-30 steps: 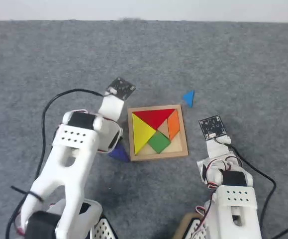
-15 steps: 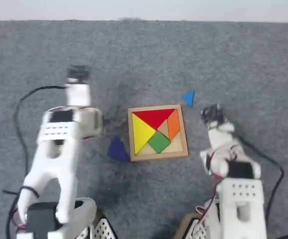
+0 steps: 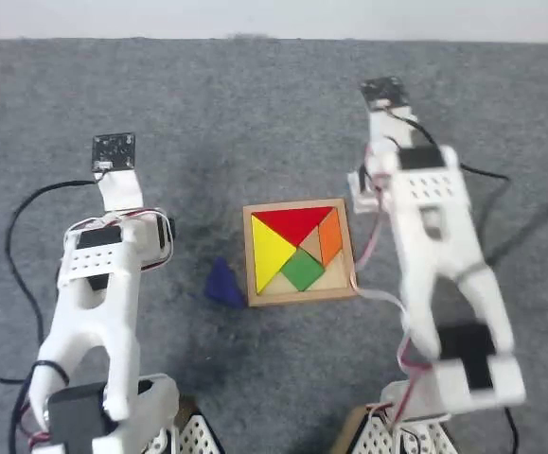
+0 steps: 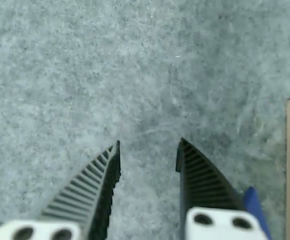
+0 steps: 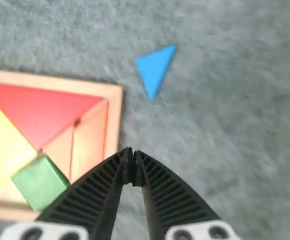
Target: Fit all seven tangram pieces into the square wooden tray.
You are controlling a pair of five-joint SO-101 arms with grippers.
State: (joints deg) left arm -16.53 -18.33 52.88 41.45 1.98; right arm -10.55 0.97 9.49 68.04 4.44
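Since the right gripper [image 5: 132, 156] is pressed together beside the mid-frame tray [image 3: 299, 205], it could shove the blue triangle [image 5: 155, 67] away unless opened; the left gripper [image 4: 147, 150] hangs spread, empty.

Square wooden tray [image 3: 302, 296] lying flat, holding a red triangle [image 3: 295, 223], yellow triangle [image 3: 269, 253], green square [image 3: 303, 270] and orange piece [image 3: 330, 236], bare wood showing in the gaps, dark blue triangle [image 3: 223, 283] lying outside just beside its left edge, light blue triangle [image 5: 155, 69] lying outside near one corner.
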